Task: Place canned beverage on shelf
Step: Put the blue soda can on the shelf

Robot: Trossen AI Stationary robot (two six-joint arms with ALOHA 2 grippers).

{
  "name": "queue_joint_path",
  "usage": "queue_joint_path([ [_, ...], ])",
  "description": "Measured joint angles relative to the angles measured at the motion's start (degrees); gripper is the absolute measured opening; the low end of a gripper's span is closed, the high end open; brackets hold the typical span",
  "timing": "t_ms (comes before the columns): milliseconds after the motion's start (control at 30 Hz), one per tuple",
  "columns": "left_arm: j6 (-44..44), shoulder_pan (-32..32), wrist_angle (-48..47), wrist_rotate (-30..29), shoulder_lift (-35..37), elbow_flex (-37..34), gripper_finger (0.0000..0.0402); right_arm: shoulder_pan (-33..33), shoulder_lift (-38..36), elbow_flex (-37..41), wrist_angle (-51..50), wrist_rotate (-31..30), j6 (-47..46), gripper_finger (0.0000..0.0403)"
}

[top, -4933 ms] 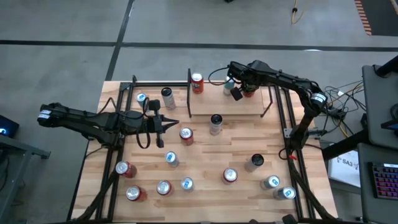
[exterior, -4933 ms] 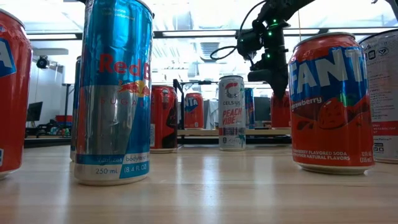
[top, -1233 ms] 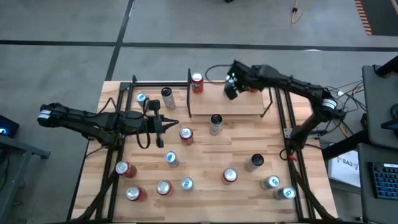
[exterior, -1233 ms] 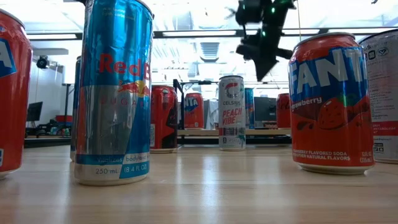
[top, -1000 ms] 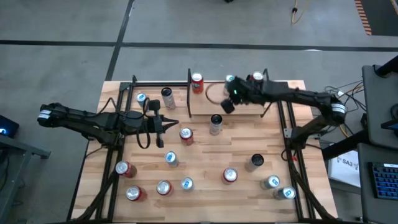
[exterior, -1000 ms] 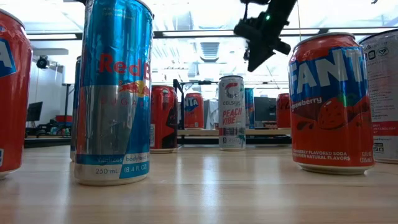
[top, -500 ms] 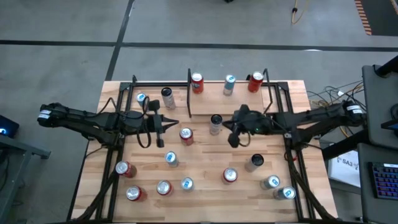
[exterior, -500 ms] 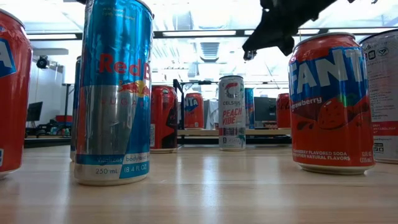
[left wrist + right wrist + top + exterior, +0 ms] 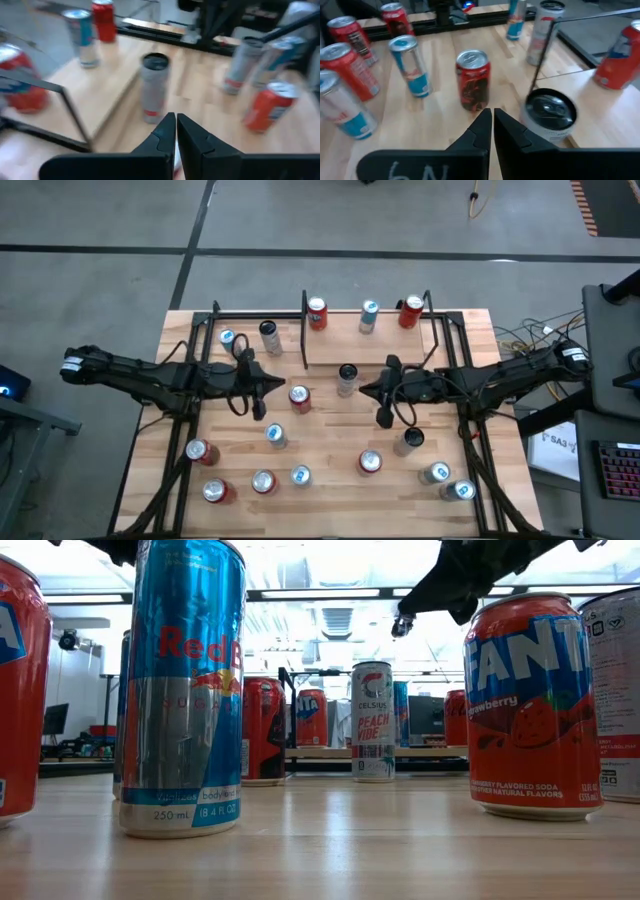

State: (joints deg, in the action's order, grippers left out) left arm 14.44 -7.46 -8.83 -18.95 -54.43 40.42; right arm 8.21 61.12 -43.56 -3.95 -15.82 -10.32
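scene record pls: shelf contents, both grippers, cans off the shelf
shelf: light-wood board, black side rails, at the table's far edge
on shelf: red can, blue can, red can
left gripper: shut, empty, beside a red can
right gripper: shut, empty, in front of the shelf
nearest shelf: dark-topped can on the table
elsewhere: many more cans stand on the table

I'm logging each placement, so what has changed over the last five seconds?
The right pincer left the shelf, where it had been by the red can and the slim blue can, and drew back over the table, shut and empty. Both cans now stand free on the shelf. The left pincer turned slightly and is shut. The other cans stayed put.
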Motion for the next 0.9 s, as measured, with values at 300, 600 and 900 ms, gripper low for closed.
queue_joint_path([
  [300, 2.67, -0.66, 5.31, 5.08, -4.1, 1.96, 0.0, 3.11, 0.07, 0.27, 2.05, 4.28, 6.15, 0.0009],
  [600, 5.1, -3.65, -6.64, 7.65, -10.79, 12.08, 0.0, 3.89, 0.04, 0.27, 6.81, 4.25, 12.89, 0.0009],
  [900, 6.68, -5.14, -12.16, 7.57, -14.81, 14.32, 0.0, 3.78, 0.0, 0.18, 6.74, 3.8, 15.55, 0.0009],
])
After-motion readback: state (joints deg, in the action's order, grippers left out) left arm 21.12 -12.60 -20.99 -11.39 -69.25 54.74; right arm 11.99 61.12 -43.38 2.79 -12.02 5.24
